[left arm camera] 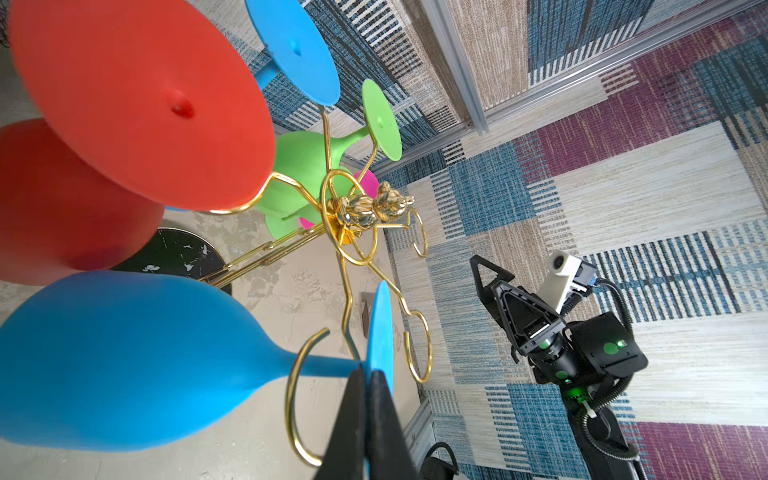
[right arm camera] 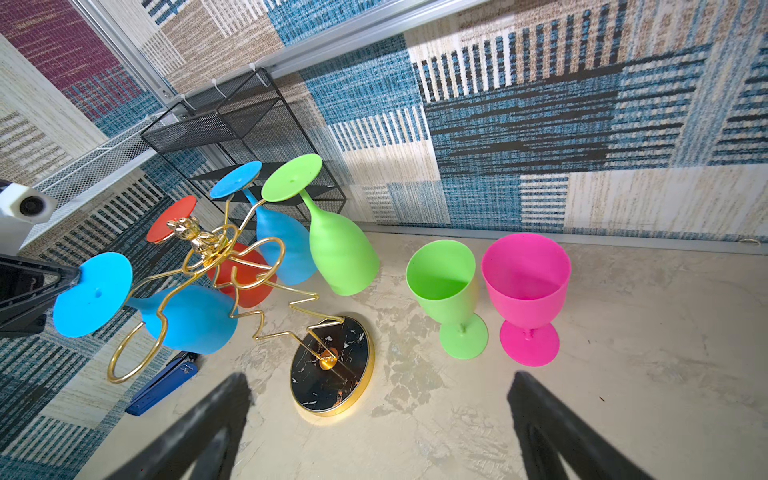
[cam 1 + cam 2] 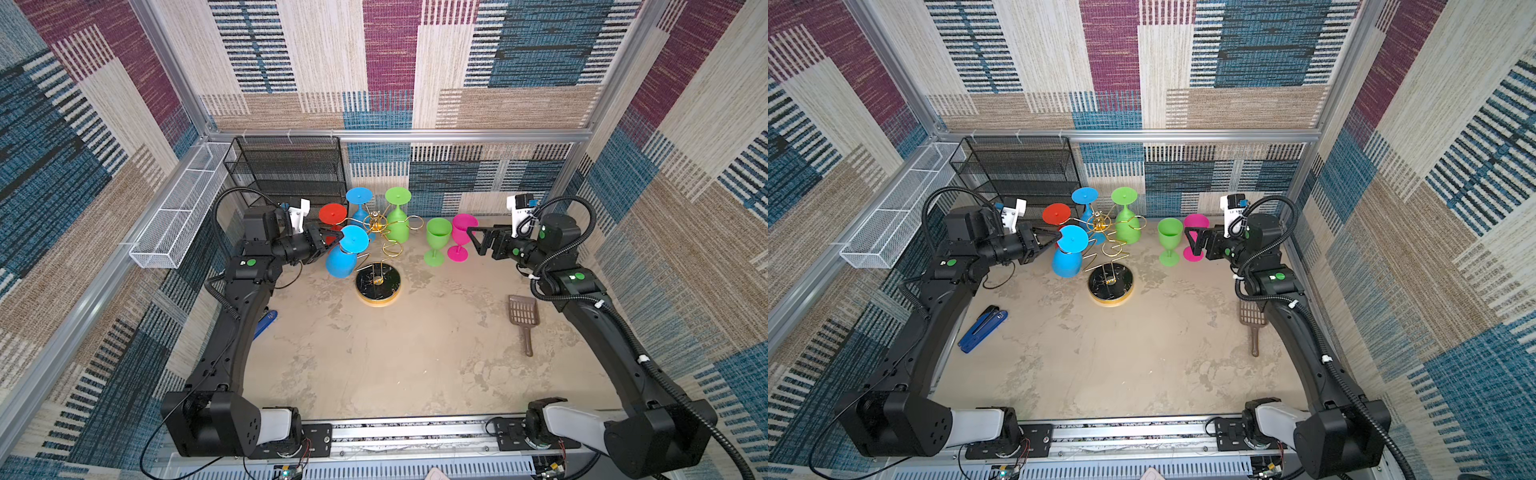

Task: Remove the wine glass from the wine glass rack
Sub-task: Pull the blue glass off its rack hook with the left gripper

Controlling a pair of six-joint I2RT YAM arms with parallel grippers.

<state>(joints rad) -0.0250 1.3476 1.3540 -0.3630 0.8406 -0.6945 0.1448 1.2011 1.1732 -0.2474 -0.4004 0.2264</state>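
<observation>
The gold wire wine glass rack (image 3: 377,286) (image 3: 1111,286) (image 2: 330,365) stands mid-table on its round black base. Red (image 3: 332,214), blue (image 3: 359,196) and green (image 3: 397,220) glasses hang upside down from its arms. A second blue wine glass (image 3: 341,262) (image 3: 1067,262) (image 1: 124,365) hangs tilted at the rack's left, its stem lying across a gold loop. My left gripper (image 3: 338,237) (image 3: 1058,236) (image 1: 368,372) is shut on the rim of its foot. My right gripper (image 3: 473,240) (image 3: 1191,242) (image 2: 378,386) hangs open and empty beside the pink glass (image 3: 461,237).
A green glass (image 3: 437,241) and the pink glass stand upright right of the rack. A black mesh shelf (image 3: 286,174) and a white mesh basket (image 3: 178,216) are at the back left. A brown scoop (image 3: 524,320) lies at the right, a blue stapler (image 3: 982,328) at the left.
</observation>
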